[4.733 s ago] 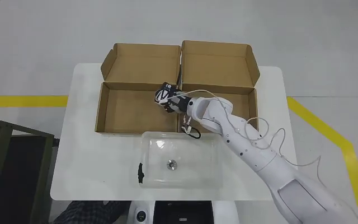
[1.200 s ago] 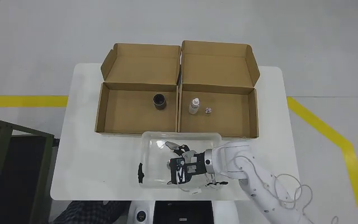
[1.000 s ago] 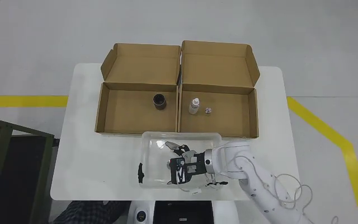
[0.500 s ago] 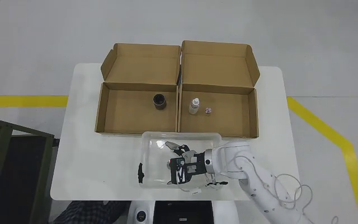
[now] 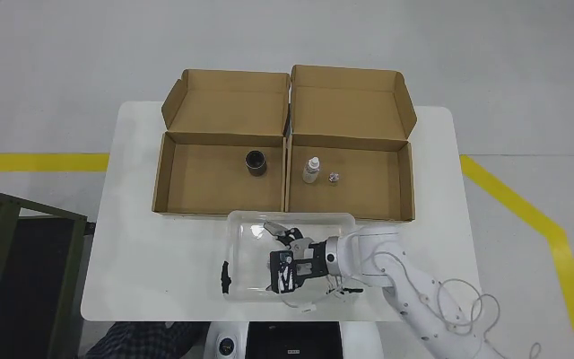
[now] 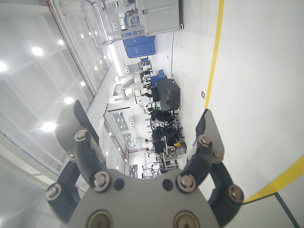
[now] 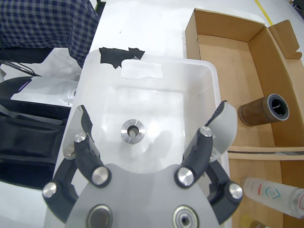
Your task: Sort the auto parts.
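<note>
Hovering over the clear bin (image 5: pixel 235 224) at the table's near edge, the right gripper (image 7: pixel 154 112) has its fingers spread wide either side of a small metal ring (image 7: pixel 132 131) lying on the bin floor, not yet touching it. A few seconds ago this arm was stretched out to the far-left box (image 5: pixel 179 184); it has since pulled back, and the dark cylinder (image 5: pixel 256 163) now lies in that box, apart from any gripper. Over the last second the claw has only crept a little within the bin. That suggests one part is sorted and the ring is the next pick. The far-right box (image 5: pixel 377 193) holds a small bottle (image 5: pixel 310 169) and a tiny part (image 5: pixel 334 177). The left gripper (image 6: pixel 142 110) is spread too, holding nothing, pointed away at the hall.
</note>
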